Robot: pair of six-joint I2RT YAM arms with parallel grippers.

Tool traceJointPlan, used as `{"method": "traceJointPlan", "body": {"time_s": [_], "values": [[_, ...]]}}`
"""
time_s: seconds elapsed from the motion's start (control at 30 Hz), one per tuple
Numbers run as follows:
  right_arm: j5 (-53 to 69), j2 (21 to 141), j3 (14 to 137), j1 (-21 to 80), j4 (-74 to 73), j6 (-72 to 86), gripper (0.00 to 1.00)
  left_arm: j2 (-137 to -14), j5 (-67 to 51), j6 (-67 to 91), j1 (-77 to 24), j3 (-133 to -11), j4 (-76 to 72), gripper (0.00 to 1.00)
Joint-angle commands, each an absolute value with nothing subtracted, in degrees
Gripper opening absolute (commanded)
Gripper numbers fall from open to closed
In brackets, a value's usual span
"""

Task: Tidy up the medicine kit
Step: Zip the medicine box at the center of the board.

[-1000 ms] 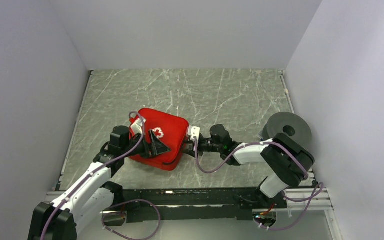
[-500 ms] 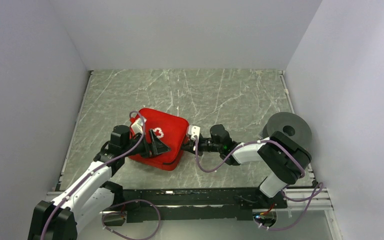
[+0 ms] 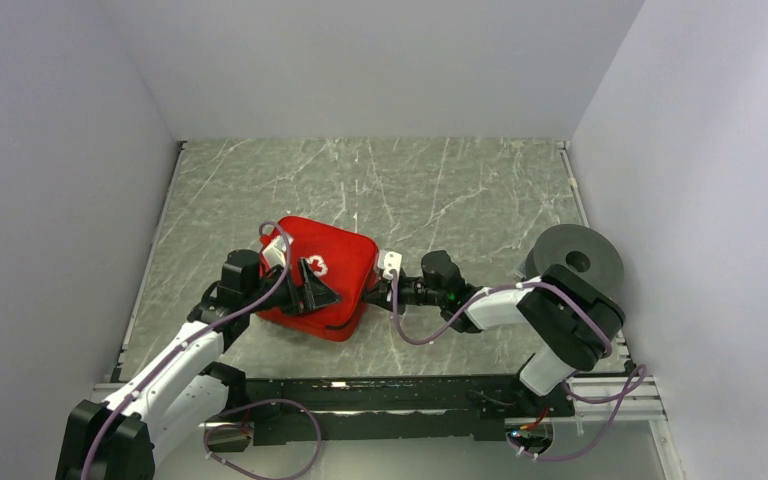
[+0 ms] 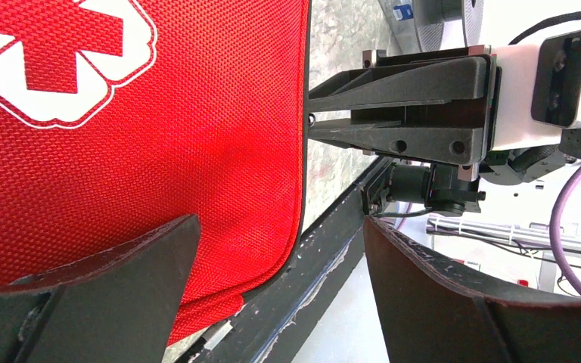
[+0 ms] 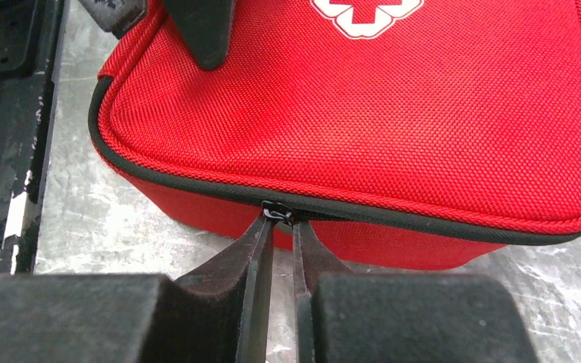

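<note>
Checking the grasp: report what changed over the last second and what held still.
The right tool closed its fingers on the zipper pull at the side seam of the medicine kit; its arm barely shifted. The kit stayed put, the left tool stayed open over it, and the grey disc did not move.

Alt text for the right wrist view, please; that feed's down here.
The right gripper pinches the small black zip pull on the side seam of the red fabric medicine kit, which lies closed on the grey marbled table.
</note>
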State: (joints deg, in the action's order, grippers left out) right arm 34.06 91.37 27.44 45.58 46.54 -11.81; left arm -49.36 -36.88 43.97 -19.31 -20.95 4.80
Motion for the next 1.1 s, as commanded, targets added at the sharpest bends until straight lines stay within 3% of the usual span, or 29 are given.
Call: {"method": "traceJointPlan", "body": {"time_s": [0.0,0.43,1.07], "values": [[32.56,87.41,27.47,46.44,46.69,-8.71,0.0,-51.59,-36.04,42.07,-20.04,-18.49,17.11,0.9],[19.96,80.75,24.01,53.74,38.85,-7.82,0.0,-47.24,-34.65,41.01,-20.04,-22.51,23.22,0.9],[9.52,90.77,29.22,66.11,46.96,-0.38,0.0,-38.07,-37.44,38.17,-20.02,-33.91,39.16,0.91]]}}
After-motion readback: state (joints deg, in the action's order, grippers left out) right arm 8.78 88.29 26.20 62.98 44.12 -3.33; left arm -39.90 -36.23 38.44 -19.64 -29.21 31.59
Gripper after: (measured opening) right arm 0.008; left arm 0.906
